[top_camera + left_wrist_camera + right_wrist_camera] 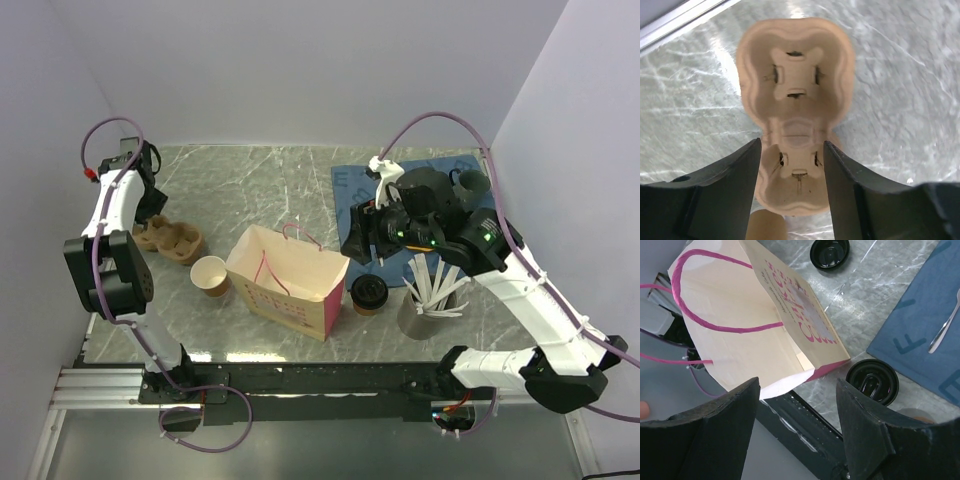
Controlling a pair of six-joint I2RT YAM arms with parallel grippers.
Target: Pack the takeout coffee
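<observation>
Coffee: upright just beside bag, unpacked (everything left to do). Right gripper: wide, empty, above both. Left gripper: wide, empty, over carrier.

Takeout coffee right of bag

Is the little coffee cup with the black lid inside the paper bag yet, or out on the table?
Out: the lidded cup stands upright on the table, just right of the open paper bag.
</observation>
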